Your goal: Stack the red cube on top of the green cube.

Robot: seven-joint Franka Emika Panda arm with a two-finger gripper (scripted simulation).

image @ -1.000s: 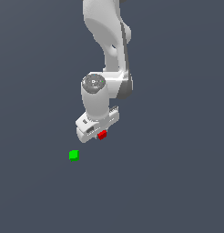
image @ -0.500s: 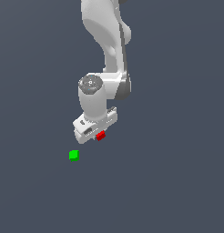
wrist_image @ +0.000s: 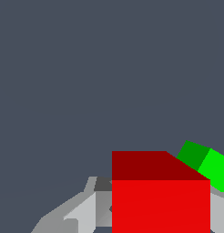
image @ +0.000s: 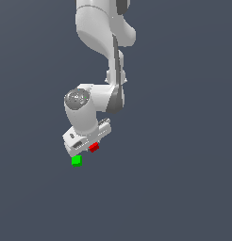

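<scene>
Wrist view shows my jaws clamped on the small bright red plain cube (wrist_image: 160,200), with the matching green cube (wrist_image: 206,164) just beside it, not yet underneath.

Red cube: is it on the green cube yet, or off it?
Off it. The red cube sits in the hand, beside the green cube in the exterior view, not on top.

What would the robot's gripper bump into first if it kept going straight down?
Probably the green cube. The gripper, shut on the red cube, hangs just above and beside it. Depth is hard to judge, so it might just miss and meet the gray floor.
</scene>
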